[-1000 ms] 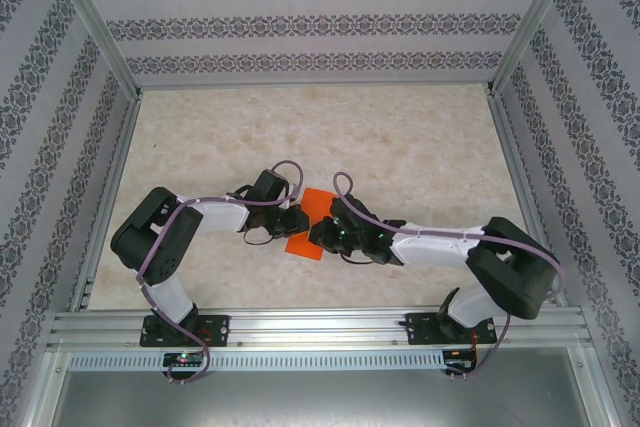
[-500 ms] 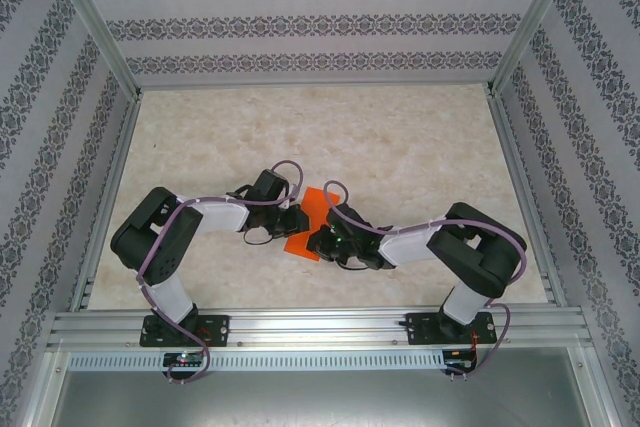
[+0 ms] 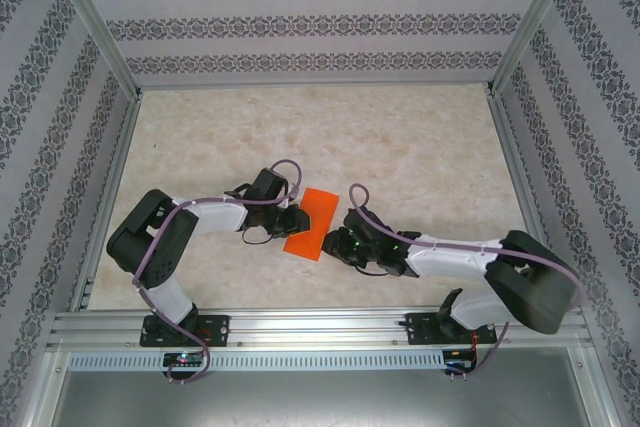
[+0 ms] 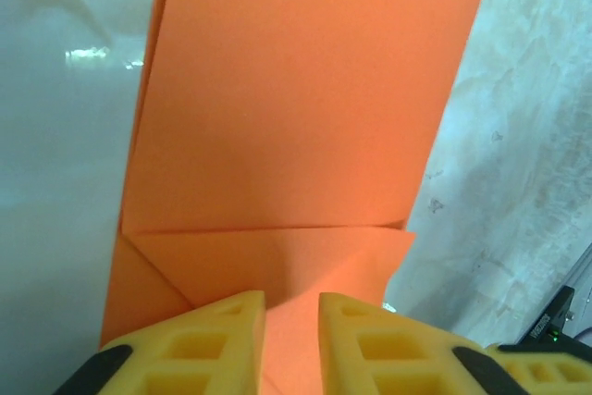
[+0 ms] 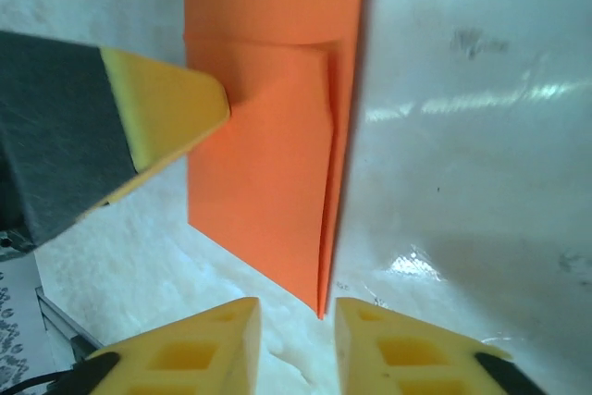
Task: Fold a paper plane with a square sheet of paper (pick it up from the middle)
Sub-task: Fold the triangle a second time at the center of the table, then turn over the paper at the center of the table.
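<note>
Top external: orange sheet of paper (image 3: pixel 312 223) lies flat on the tabletop (image 3: pixel 420 137), near the middle of its near half. It is folded to a slim oblong set on a slant, with crisp edges and a matte, unmarked surface.

Left wrist: a straight cross crease runs over the sheet, with a diagonal fold (image 4: pixel 153 270) below it at the near left corner. Layers are doubled along the left edge.

Right wrist: a smaller flap (image 5: pixel 268 164) lies on top, and stacked paper edges show down the sheet's right side.

Left end effector (image 3: pixel 294 219) sits at the sheet's left long edge. Its yellow ribbed fingers (image 4: pixel 217 344) are parted by a narrow gap with orange showing through; I cannot tell whether the pads touch the paper.

Right end effector (image 3: pixel 341 244) is just off the sheet's near right side, fingers a little apart and nothing between them. The paper's corner points at the gap.

Tabletop is pale and marbled, glossy in the wrist views. Patterned fabric walls (image 3: pixel 300 22) and a ribbed aluminium rail (image 3: pixel 320 325) enclose it.
</note>
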You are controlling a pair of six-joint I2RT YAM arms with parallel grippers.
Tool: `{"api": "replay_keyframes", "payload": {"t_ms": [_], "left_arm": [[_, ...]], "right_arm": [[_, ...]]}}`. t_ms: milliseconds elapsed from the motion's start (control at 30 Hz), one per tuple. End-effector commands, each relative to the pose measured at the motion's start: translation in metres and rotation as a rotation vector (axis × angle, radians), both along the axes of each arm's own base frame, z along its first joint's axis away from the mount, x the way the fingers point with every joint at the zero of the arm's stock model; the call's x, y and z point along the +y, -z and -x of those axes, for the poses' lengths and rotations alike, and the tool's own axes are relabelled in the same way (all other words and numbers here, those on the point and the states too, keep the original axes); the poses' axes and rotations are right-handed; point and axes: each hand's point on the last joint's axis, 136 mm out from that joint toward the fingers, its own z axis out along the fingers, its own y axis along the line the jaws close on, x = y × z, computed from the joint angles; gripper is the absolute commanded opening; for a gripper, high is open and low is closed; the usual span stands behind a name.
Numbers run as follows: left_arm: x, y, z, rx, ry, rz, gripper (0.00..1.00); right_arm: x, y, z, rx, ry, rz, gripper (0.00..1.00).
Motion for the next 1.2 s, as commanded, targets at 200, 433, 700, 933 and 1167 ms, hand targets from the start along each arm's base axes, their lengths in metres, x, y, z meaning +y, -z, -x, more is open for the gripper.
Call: {"api": "replay_keyframes", "payload": {"t_ms": [200, 433, 700, 933, 1167], "left_arm": [[0.006, -0.043, -0.011, -0.095, 0.008, -0.060, 0.30], [0.003, -0.033, -0.007, -0.073, 0.031, -0.056, 0.27], [0.004, -0.016, -0.008, -0.046, 0.042, -0.086, 0.24], [0.009, -0.001, -0.010, -0.030, 0.041, -0.137, 0.23], [0.009, 0.007, -0.007, -0.013, 0.046, -0.143, 0.23]], "right_arm": [[-0.004, -0.018, -0.030, -0.094, 0.030, -0.010, 0.43], [0.016, -0.008, -0.043, -0.068, 0.010, -0.017, 0.45], [0.025, 0.008, -0.050, -0.031, 0.016, -0.009, 0.44], [0.019, 0.016, -0.047, -0.009, 0.042, 0.009, 0.44], [0.024, 0.020, -0.048, 0.011, 0.045, -0.007, 0.44]]}}
